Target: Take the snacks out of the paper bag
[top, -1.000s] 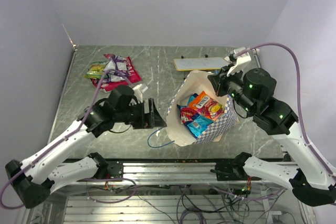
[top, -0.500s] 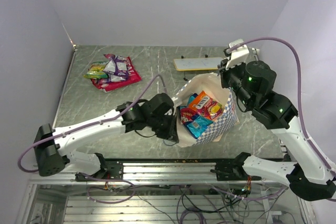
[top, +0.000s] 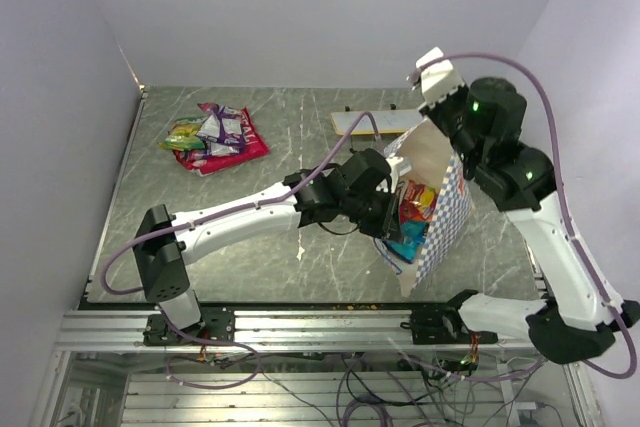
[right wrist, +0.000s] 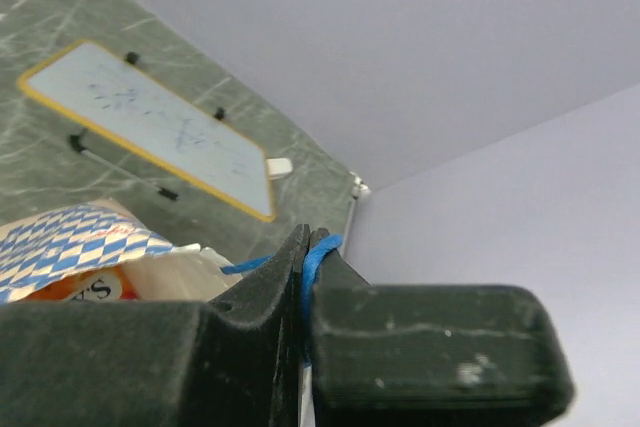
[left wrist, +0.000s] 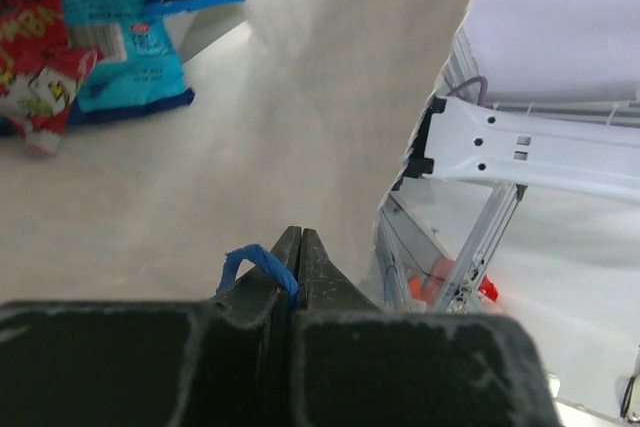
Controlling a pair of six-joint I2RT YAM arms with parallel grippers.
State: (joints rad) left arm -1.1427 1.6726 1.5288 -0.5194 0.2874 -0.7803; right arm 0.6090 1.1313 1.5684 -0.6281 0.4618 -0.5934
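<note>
A large blue-and-white checkered paper bag (top: pixel 452 209) hangs tilted over the right side of the grey marbled table (top: pixel 170 187), with glossy foil snack packets (top: pixel 413 209) bunched in its cream interior. The left gripper (left wrist: pixel 300 244) is clenched on one thin blue cord handle (left wrist: pixel 250 259), and the right gripper (right wrist: pixel 305 247) is clenched on the other. Tipping well likely means aiming the mouth at the open table centre, away from the near edge, the flat cream board (top: pixel 365 122) and the loose packet pile (top: pixel 215 135).

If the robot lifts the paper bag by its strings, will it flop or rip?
Probably floppy: the bag leans with its mouth squashed narrow. The thin cord might tear out if yanked. The Snacks look small, so it is likely light.
</note>
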